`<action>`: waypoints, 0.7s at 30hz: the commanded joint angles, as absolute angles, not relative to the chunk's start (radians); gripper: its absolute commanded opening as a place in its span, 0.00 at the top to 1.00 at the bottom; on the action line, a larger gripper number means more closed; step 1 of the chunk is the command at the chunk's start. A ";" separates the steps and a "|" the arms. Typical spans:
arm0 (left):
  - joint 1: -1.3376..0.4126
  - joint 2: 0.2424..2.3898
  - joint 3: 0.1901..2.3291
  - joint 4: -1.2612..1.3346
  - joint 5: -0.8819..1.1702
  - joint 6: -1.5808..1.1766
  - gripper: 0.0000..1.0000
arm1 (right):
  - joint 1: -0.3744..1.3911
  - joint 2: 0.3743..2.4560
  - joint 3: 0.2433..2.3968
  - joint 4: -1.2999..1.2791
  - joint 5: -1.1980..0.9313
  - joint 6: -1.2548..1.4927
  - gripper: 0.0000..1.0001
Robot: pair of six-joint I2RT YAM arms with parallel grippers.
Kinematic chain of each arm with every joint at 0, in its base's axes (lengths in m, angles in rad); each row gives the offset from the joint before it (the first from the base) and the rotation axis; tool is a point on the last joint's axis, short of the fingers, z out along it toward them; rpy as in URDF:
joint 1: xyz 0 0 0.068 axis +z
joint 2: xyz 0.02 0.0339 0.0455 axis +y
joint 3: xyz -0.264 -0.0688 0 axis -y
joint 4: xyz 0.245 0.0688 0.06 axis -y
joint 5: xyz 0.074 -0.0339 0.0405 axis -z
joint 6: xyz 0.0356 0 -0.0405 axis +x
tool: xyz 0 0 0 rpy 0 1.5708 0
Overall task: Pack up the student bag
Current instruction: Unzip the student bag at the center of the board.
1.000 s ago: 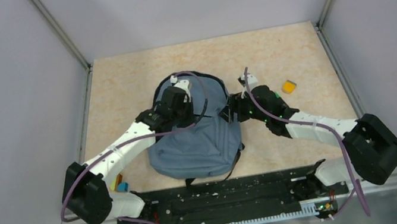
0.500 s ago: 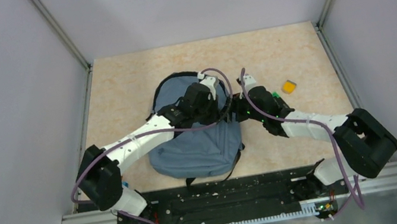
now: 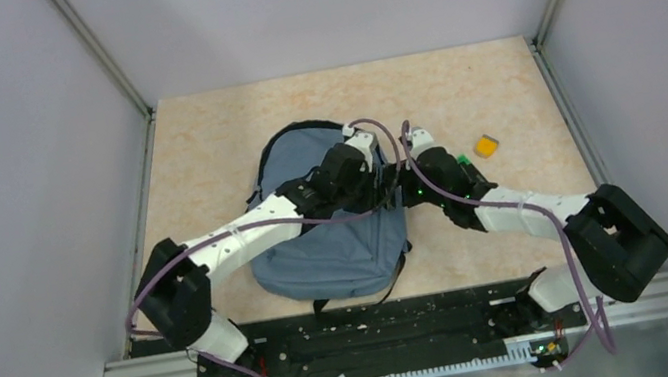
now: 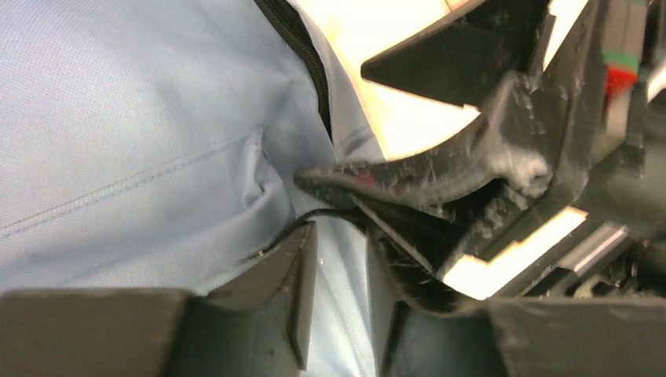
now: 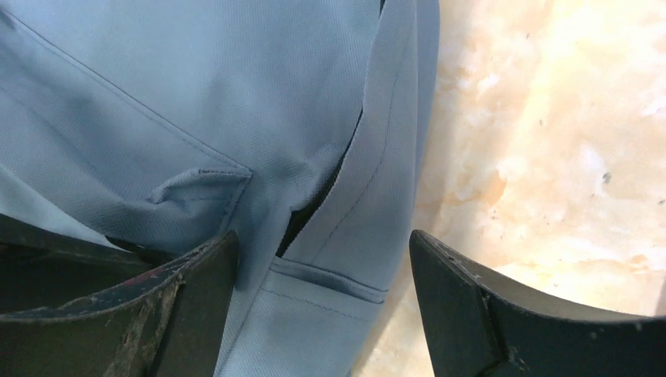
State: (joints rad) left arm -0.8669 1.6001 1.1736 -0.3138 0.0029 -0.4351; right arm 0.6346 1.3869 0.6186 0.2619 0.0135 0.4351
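The grey-blue student bag [image 3: 318, 242] lies flat mid-table with its black zipper [image 4: 302, 47] along its right side. My left gripper [image 3: 377, 180] is at the bag's upper right edge. Its jaws are nearly together [image 4: 342, 236], pinched at a thin black zipper cord [image 4: 287, 236] over the fabric. My right gripper [image 3: 399, 186] is open right beside it. Its fingers [image 5: 196, 283] straddle the bag's right edge [image 5: 369, 204], one over the fabric and one over the tabletop. The two grippers' tips almost touch.
A small orange block [image 3: 485, 145] lies on the beige tabletop right of the bag. Grey walls close in the left, right and back. A black rail [image 3: 373, 329] with the arm bases runs along the near edge.
My left gripper has swept rightward across the middle of the bag to near its right edge, next to the right gripper. The right gripper has edged slightly to the right and down.
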 commanded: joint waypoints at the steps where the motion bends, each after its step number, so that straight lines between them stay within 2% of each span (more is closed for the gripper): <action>1: -0.896 1.431 1.107 -0.253 -0.102 -0.448 0.52 | 0.646 1.298 0.710 0.243 0.043 0.277 0.21; 4: -0.894 1.322 1.030 -0.296 -0.170 -0.485 0.38 | 0.646 1.282 0.747 0.213 0.011 0.168 0.20; 7: -0.893 1.227 0.960 -0.361 -0.233 -0.548 0.32 | 0.645 1.282 0.776 0.204 -0.069 0.090 0.20; 13: -0.878 1.087 0.897 -0.604 -0.353 -0.695 0.27 | 0.660 1.347 0.888 0.148 -0.301 -0.034 0.20; 21: -0.742 0.877 0.741 -0.594 -0.219 -0.787 0.21 | 0.757 1.512 1.056 0.076 -0.297 -0.157 0.21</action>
State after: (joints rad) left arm -0.7990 0.9466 0.7879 -0.5980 -0.2741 -0.7158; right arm 0.7174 1.4403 0.9653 0.1005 -0.2588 -0.0586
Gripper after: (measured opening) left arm 0.780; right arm 0.794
